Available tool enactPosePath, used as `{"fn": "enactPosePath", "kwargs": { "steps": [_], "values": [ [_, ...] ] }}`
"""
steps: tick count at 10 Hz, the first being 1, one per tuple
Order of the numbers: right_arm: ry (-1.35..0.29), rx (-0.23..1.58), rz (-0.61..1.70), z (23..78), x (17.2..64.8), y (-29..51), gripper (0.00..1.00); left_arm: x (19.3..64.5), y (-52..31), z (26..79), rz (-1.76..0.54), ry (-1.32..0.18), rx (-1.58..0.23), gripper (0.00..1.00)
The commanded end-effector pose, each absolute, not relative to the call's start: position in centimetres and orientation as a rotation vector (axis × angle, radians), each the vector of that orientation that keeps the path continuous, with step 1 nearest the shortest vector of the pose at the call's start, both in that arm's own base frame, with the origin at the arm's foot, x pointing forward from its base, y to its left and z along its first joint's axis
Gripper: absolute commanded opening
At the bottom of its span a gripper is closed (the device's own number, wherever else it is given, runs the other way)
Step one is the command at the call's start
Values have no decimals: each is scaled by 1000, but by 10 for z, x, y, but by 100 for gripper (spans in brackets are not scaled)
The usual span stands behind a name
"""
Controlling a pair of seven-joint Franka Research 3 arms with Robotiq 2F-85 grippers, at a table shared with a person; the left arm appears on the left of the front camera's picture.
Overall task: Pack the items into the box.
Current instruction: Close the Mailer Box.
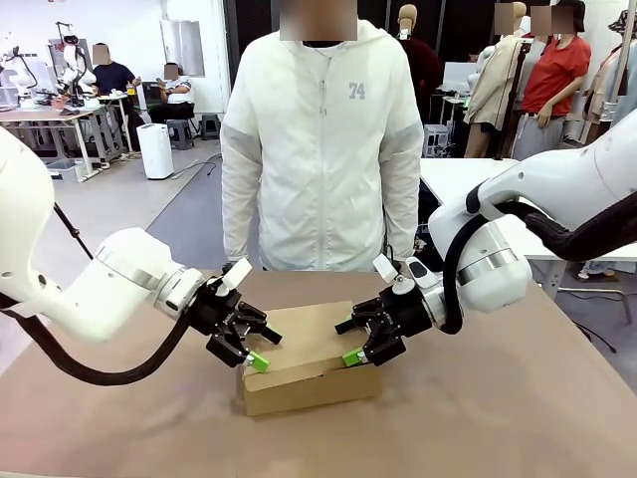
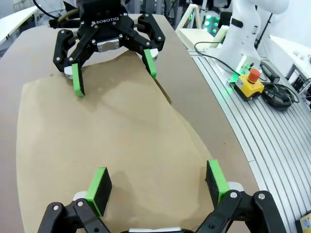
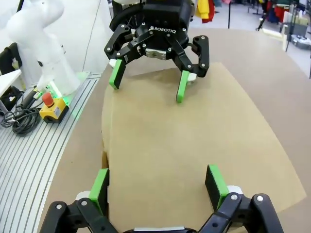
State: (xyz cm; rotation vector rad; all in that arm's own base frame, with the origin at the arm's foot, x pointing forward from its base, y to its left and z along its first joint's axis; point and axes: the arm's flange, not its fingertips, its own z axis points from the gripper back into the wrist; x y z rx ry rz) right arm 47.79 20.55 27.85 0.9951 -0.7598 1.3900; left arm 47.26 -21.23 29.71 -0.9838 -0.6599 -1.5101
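At the frame centre the box (image 1: 309,370) lies closed, no items outside, so packing looks finished; the left gripper (image 1: 246,344) and right gripper (image 1: 360,341) press its lid, jaws open, gripping nothing.

Box (image 1: 309,370): plain brown corrugated cardboard, no print, lid same brown. Table (image 1: 518,418): dull brown top. Left gripper (image 1: 252,344): black body, bright green pads, white "ROBOTIQ" lettering visible in right wrist view. Right gripper (image 1: 356,342): same black, green pads. Both arms: white shells, black cables. Person's jacket (image 1: 320,149) at far side: white, grey "74". Emergency button (image 2: 250,81): red on yellow housing.
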Motion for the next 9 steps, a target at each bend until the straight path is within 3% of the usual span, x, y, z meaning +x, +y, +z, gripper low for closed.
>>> {"fn": "enactPosePath", "kwargs": {
  "steps": [1,3,6,8,9],
  "values": [
    [-714,1029,1406,272,482,207,100,473,-212,294,-1527,-636,-959,100],
    [-723,1125,1392,284,481,200,100,468,-201,319,-1484,-743,-959,100],
    [-733,1337,1301,328,472,178,100,462,-174,372,-1300,-873,-1115,100],
    [-731,1437,1191,357,465,154,100,458,-154,387,-1176,-842,-1236,100],
    [-672,1454,1033,370,463,135,100,452,-141,390,-1049,-741,-1367,100]
  ]
}}
